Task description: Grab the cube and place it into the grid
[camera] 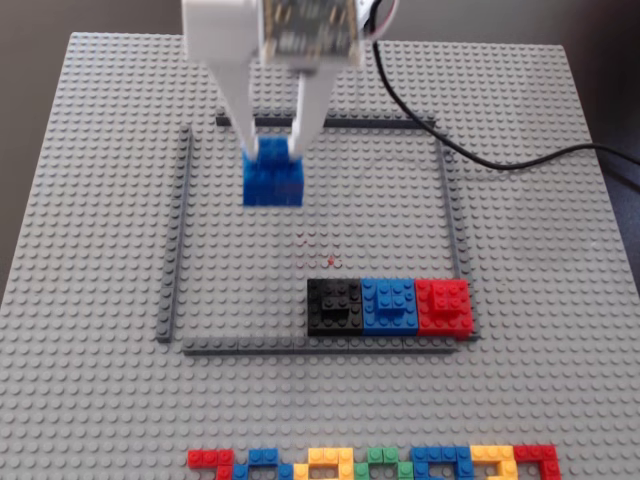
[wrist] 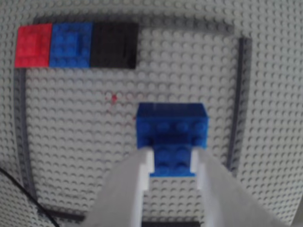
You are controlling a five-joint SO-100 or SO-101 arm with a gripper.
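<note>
A blue cube (camera: 272,185) of stacked bricks sits inside the dark grey frame (camera: 175,240) of the grid, near its far left corner in the fixed view. My white gripper (camera: 272,150) comes down from above, its two fingers pressed against both sides of the cube's narrower top brick. In the wrist view the gripper (wrist: 173,158) clasps that top brick of the blue cube (wrist: 171,125), with the frame's side (wrist: 239,94) to the right. I cannot tell whether the cube rests on the baseplate or hangs just above it.
A black cube (camera: 334,305), a second blue cube (camera: 390,303) and a red cube (camera: 443,305) stand in a row along the frame's near edge. A black cable (camera: 480,155) crosses the far right. Mixed coloured bricks (camera: 370,463) line the baseplate's front edge.
</note>
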